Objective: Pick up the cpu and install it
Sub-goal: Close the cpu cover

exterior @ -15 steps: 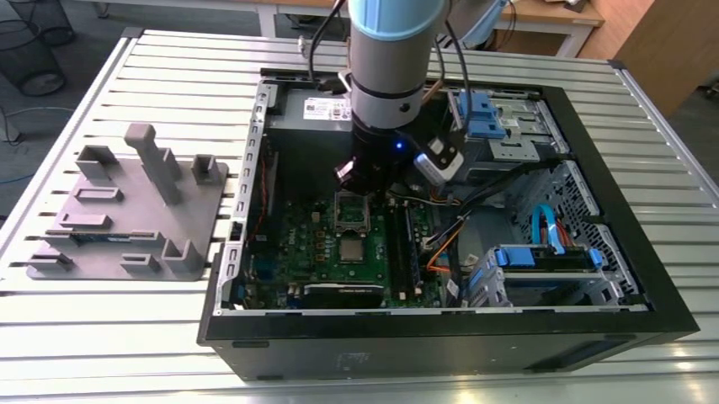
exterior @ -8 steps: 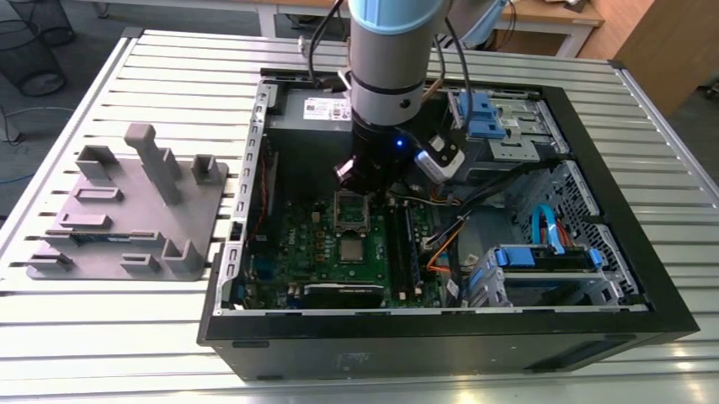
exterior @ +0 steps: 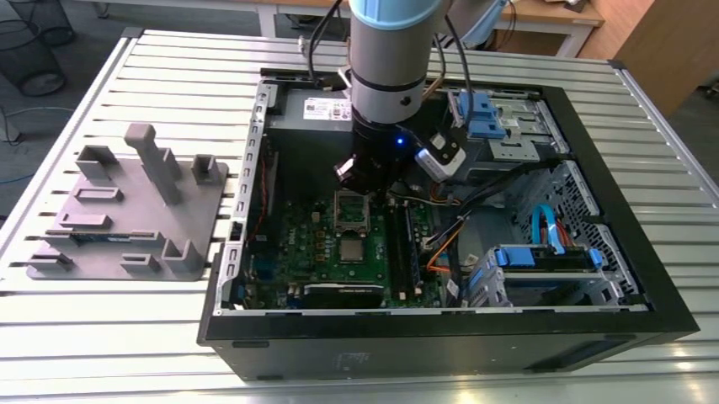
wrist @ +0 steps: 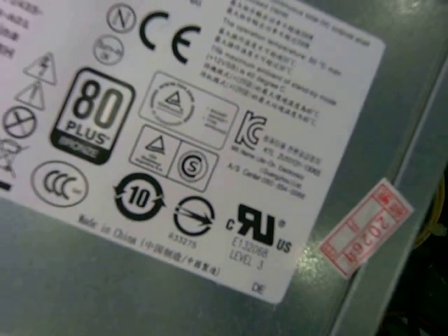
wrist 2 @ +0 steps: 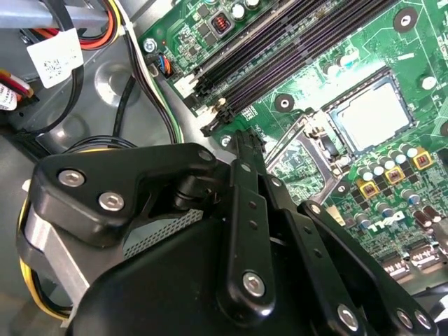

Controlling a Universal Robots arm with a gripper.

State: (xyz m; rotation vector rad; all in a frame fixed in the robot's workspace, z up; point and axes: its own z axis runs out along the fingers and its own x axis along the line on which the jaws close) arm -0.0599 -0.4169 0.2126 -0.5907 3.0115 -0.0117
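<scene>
In the second wrist view the gripper point(wrist 2: 246, 143) covers much of the motherboard point(wrist 2: 318, 73) — its body runs off the edge.

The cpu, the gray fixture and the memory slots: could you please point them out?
cpu point(wrist 2: 367, 115): second wrist view, middle of its silvery top.
gray fixture point(exterior: 124, 210): exterior view, its flat base.
memory slots point(wrist 2: 294, 56): second wrist view, a dark slot.

In the first wrist view a big white label point(wrist: 210, 126) full of black signs and tiny print sits on a grey metal box point(wrist: 105, 301), with a small red and white sticker point(wrist: 365, 227) near its corner, and in the second wrist view a little white tag point(wrist 2: 56, 59) with black print hangs by the wires point(wrist 2: 105, 31).
</scene>
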